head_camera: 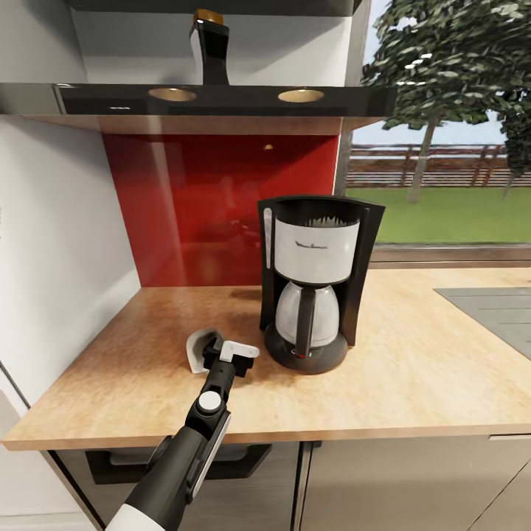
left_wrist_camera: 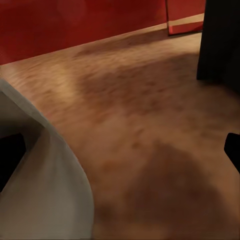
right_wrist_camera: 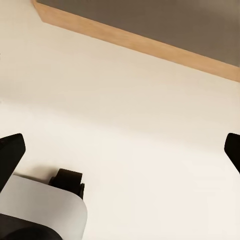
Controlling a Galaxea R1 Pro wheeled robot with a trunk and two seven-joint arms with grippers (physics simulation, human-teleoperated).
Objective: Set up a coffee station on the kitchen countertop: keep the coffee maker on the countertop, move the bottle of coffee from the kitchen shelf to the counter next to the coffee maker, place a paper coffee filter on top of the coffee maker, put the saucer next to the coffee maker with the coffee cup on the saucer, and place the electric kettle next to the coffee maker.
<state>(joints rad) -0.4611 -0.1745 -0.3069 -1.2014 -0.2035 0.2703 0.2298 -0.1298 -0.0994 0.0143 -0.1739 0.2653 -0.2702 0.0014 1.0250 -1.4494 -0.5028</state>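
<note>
I find the tall black drip coffee maker with white upper body and steel carafe (head_camera: 313,284) upright on the long light wood-grain kitchen countertop (head_camera: 413,369), where the task wants it kept, so I use it as my reference. Just beside it, on its left and towards the counter's front edge, lies a small plain white vessel (head_camera: 198,352) which I judge to be the coffee cup; it appears tilted, not upright. My left gripper (head_camera: 221,352) is low at this cup with its fingers spread wide. In the left wrist view the cup wall (left_wrist_camera: 45,190) sits against one finger while the other stands well apart, so nothing is pinched. I cannot tell whether this is approach or release. The small dark flared bottle of coffee with gold cap (head_camera: 210,48) is on the dark shelf (head_camera: 88,96) above and left of the coffee maker, not yet fetched. My right gripper (right_wrist_camera: 120,150) is spread too, facing a plain cream surface.
</note>
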